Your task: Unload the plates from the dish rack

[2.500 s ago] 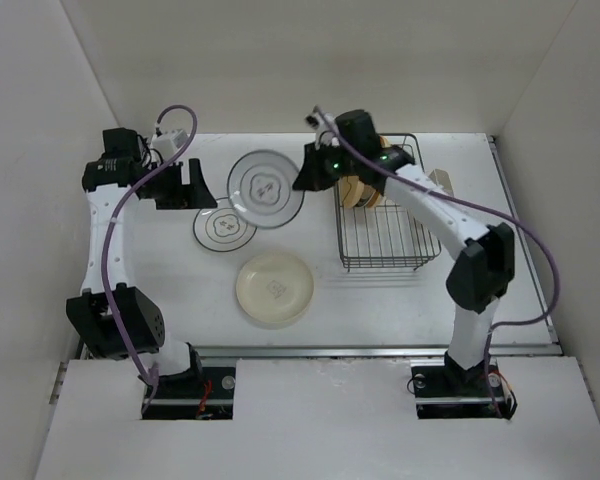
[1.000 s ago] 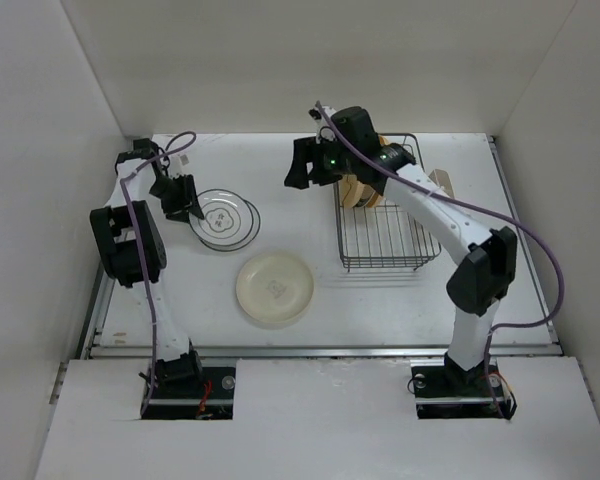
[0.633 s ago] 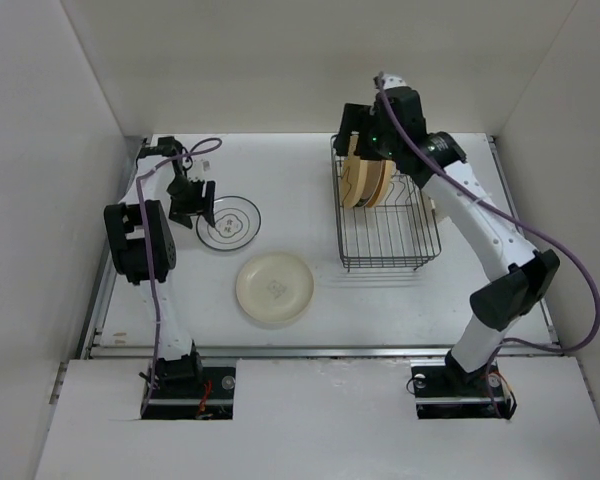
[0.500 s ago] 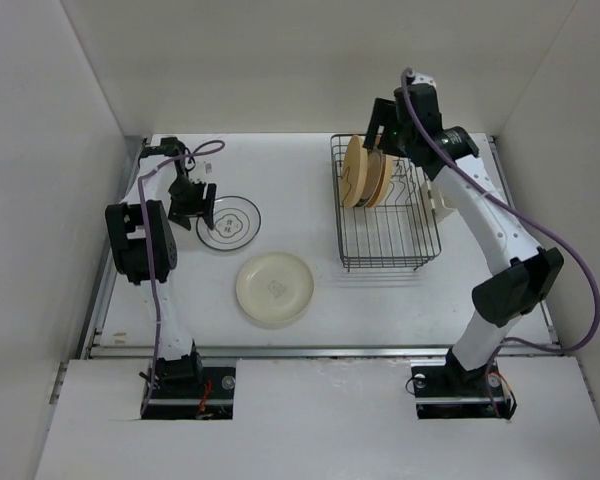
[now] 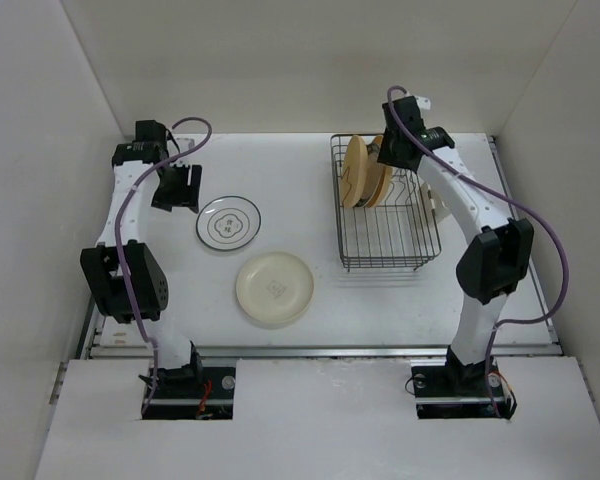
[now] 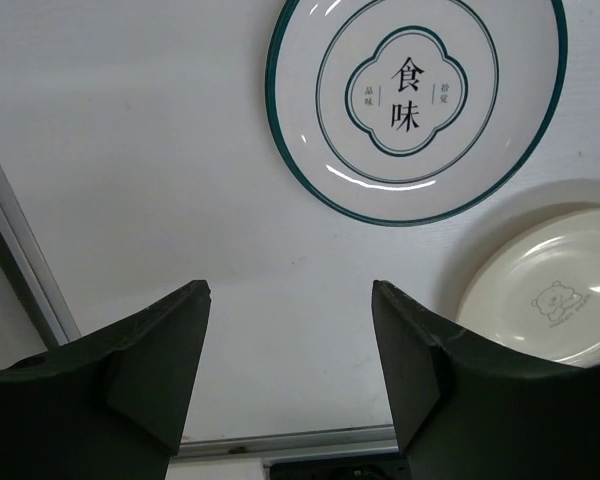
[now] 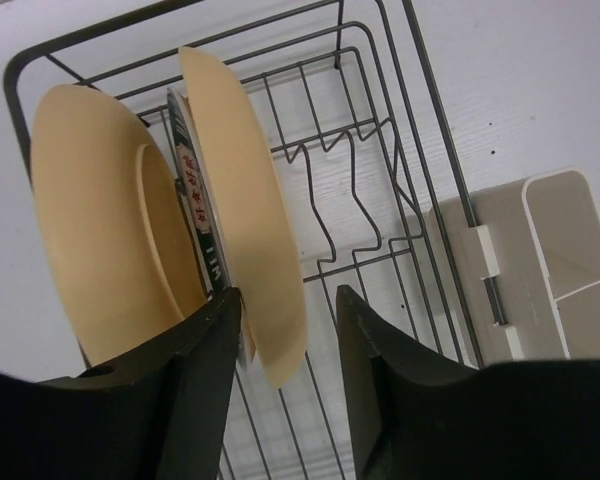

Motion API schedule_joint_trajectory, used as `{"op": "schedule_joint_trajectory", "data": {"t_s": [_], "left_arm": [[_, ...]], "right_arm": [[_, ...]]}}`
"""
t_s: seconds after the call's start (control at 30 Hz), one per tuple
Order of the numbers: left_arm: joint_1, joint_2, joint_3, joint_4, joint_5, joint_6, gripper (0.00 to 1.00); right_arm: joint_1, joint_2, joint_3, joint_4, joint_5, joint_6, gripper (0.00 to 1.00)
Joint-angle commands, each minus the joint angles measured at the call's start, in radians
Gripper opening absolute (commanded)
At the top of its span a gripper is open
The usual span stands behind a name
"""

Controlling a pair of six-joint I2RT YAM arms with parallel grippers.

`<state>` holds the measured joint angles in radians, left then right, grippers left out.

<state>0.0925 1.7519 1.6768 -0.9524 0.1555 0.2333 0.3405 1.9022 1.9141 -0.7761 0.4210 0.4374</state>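
A rectangular dark metal wire dish rack [image 5: 390,235] sits toward the far right corner of the white worktop [image 5: 300,160]. A small beige box-shaped caddy [image 7: 540,260] is set against its right side. Three plates stand on edge at the rack's far end. A round yellow-tan plate [image 7: 90,240] is on the left and a second yellow-tan plate [image 7: 245,190] is to its right. Squeezed between them is a plate with a dark green rim band [image 7: 192,215], of which only a sliver shows.

The right pincer [image 7: 287,300] reaches down over the rack, its jaws parted and straddling the rim of the second yellow-tan plate. On the caddy's side a gap shows between plate and jaw, so nothing is clamped.

Two more plates lie flat on the worktop. A round white plate with thin dark green rings [image 6: 415,100] and a printed mark at its centre lies toward the far left corner. A round pale cream plate [image 6: 550,300] lies just beside it, closer to the near edge and not touching it.

The left pincer [image 6: 288,290] hovers over bare worktop by the left edge, beside the ringed plate. Its jaws are wide apart and hold nothing.
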Motion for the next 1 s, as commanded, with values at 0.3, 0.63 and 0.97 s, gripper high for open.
{"op": "schedule_joint_trajectory", "data": {"t_s": [0.3, 0.63, 0.97], "left_arm": [[0.0, -0.037, -0.077, -0.019, -0.048, 0.012, 0.63], [0.0, -0.037, -0.058, -0.028, -0.028, 0.012, 0.63], [0.0, -0.046, -0.029, -0.037, -0.028, 0.012, 0.63]], "right_arm": [[0.003, 0.095, 0.06, 0.024, 0.122, -0.031, 0.39], [0.012, 0.124, 0.143, -0.028, 0.183, -0.066, 0.0], [0.133, 0.047, 0.296, -0.003, 0.603, -0.25, 0.0]]}}
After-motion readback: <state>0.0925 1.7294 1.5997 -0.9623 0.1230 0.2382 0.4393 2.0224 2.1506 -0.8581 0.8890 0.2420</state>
